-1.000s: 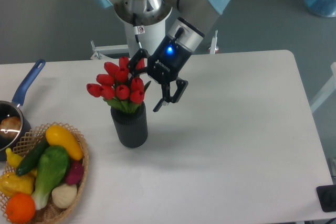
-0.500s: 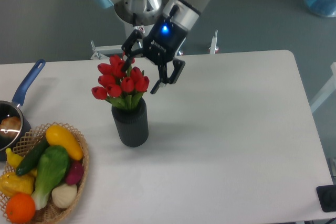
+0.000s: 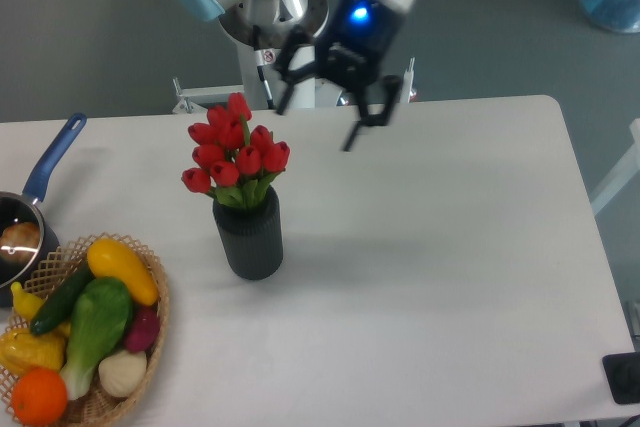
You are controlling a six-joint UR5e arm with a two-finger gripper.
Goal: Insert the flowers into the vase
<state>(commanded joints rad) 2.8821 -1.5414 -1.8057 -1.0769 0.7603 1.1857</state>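
Note:
The flowers [image 3: 235,152], red tulip buds on green stems, stand upright with their stems inside the vase [image 3: 249,239], a black ribbed cylinder on the white table. My gripper [image 3: 317,119] hangs above and to the right of the bunch, clear of it. Its two dark fingers are spread apart with nothing between them, so it is open.
A wicker basket [image 3: 155,292] with a yellow squash, green vegetables, an orange and other produce sits at the front left. A blue-handled saucepan [image 3: 30,209] lies at the left edge. The arm's base [image 3: 265,17] stands behind the table.
The gripper rose and moved right, away from the flowers. The bunch, earlier leaning by the fingers, now stands free in the vase.

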